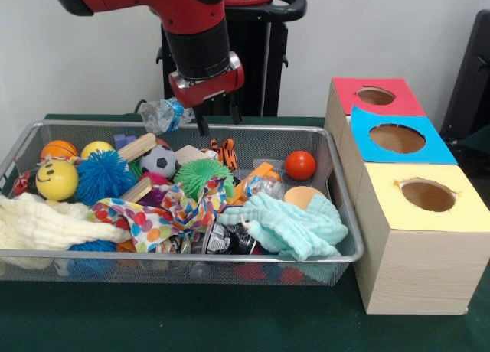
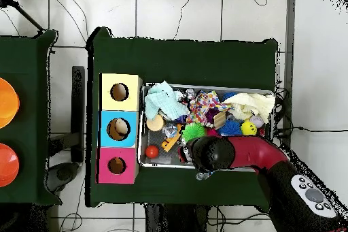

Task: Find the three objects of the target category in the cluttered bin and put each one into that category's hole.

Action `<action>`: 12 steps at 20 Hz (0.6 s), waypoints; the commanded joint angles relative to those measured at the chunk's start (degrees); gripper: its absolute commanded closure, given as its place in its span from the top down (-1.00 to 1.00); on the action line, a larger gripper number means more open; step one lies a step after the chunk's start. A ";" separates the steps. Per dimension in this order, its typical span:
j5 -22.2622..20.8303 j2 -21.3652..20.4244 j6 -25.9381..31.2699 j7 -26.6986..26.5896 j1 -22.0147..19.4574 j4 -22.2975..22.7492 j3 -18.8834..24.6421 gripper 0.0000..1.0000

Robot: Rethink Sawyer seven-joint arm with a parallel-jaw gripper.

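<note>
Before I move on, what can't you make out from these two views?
- Gripper state: front view shows dark fingertips by a crushed bottle, but not whether they grip it; overhead, the arm covers them.
- Bin bottom layer: buried under cloths and toys in both views.
- Red box and yellow box holes: front view shows only brown inner walls, not the bottoms; insides dim overhead.
- Blue box hole: a pale object inside, too small to identify overhead.

Bright even indoor light, soft shadows, slight blur
</note>
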 commanded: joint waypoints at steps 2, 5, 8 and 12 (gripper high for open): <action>-2.54 0.33 -3.28 -0.11 -1.11 0.51 0.56 1.00; -2.87 1.32 -3.87 0.20 -0.94 0.19 0.22 1.00; -4.31 5.24 -5.75 -0.07 -0.88 -1.56 -0.49 1.00; -3.50 2.21 -5.74 0.71 -1.45 1.04 -0.53 1.00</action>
